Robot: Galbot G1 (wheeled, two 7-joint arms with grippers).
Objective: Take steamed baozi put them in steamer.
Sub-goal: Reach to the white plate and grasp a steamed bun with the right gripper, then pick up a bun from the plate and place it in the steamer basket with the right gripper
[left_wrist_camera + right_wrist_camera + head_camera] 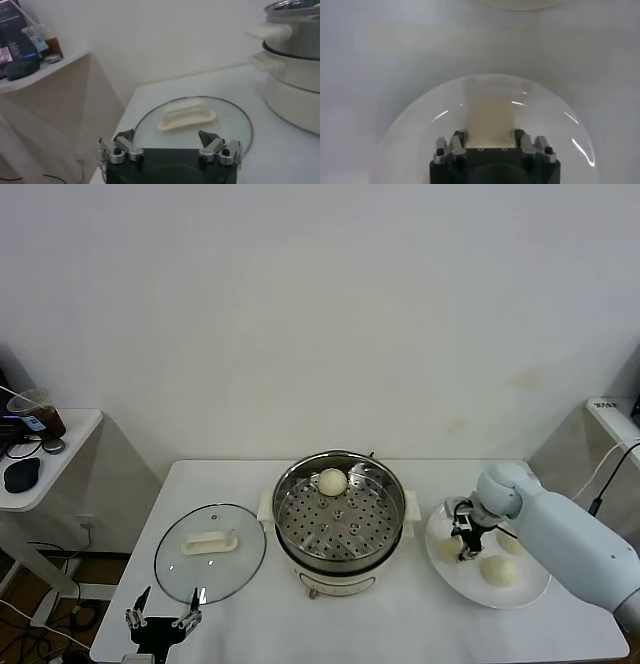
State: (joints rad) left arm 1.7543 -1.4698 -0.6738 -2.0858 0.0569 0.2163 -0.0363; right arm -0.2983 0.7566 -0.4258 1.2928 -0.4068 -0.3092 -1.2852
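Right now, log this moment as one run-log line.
steamer: one baozi inside | plate: three baozi | right gripper: over plate, on a baozi | left gripper: idle, open by glass lid

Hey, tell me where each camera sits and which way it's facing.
Head: on the robot's head, facing down at steamer, glass lid and plate; left gripper and right gripper show.
Left wrist: low, facing across the lid to the steamer; own fingers show.
Right wrist: straight down on the plate, a baozi between its fingers.
Shared: head and left wrist show lid, steamer.

Right gripper (464,534) hides part of a plate (530,593) bun (449,550); steamer (295,60) cut off at frame edge.
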